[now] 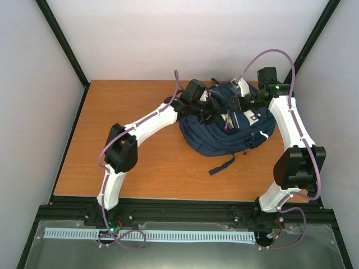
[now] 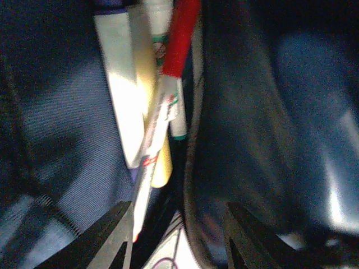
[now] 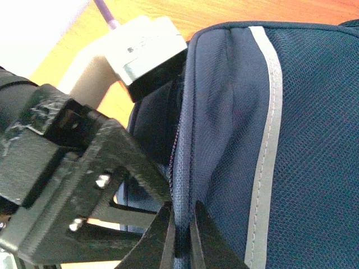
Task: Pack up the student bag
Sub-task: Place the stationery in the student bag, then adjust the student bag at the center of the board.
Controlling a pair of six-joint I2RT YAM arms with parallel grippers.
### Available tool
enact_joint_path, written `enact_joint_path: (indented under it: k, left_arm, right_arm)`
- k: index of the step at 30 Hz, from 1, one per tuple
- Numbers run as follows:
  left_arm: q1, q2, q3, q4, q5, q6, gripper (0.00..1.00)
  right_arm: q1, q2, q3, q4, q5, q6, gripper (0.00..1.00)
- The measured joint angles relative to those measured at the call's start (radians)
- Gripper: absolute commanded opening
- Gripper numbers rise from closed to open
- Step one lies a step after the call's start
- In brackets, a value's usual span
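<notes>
The student bag (image 1: 224, 137) lies on the table, navy with white stripes (image 3: 263, 140). My left gripper (image 1: 216, 112) reaches into its open top. Inside the bag (image 2: 61, 112) I see a white marker with a red cap (image 2: 180, 39), a green-tipped marker (image 2: 178, 120), a white flat block (image 2: 120, 84) and a yellow piece (image 2: 161, 168). The left gripper (image 2: 178, 210) is open; the red-capped marker's lower end lies against its left finger (image 2: 115, 235), not clamped. My right gripper (image 3: 182, 216) is shut on the bag's opening rim (image 3: 182, 168), holding it up.
The wooden table (image 1: 140, 162) is walled by white panels with black posts. A loose dark strap (image 1: 221, 166) trails from the bag toward the near edge. The left gripper's black body (image 3: 73, 185) sits close beside the right fingers.
</notes>
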Motion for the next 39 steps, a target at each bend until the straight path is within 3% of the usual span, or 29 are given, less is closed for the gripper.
enact_joint_path:
  k: [7, 10, 16, 29, 39]
  left_arm:
    - [0.0, -0.206, -0.231, -0.066, -0.029, 0.118, 0.54]
    - [0.0, -0.333, -0.345, -0.09, -0.051, 0.188, 0.67]
    - [0.005, -0.485, -0.515, -0.11, -0.149, 0.341, 0.68]
    - [0.109, -0.37, -0.566, -0.087, -0.276, 0.547, 0.67]
    - [0.176, -0.198, -0.478, 0.02, -0.149, 0.618, 0.51]
  right_arm:
    - [0.012, 0.0, -0.043, -0.017, -0.006, -0.035, 0.03]
    - [0.016, 0.0, -0.071, -0.015, -0.012, -0.058, 0.03]
    - [0.025, 0.0, -0.135, -0.012, -0.011, -0.121, 0.03]
    - [0.071, -0.004, -0.249, 0.018, 0.072, -0.19, 0.03]
    - [0.085, -0.005, -0.298, 0.046, 0.105, -0.203, 0.07]
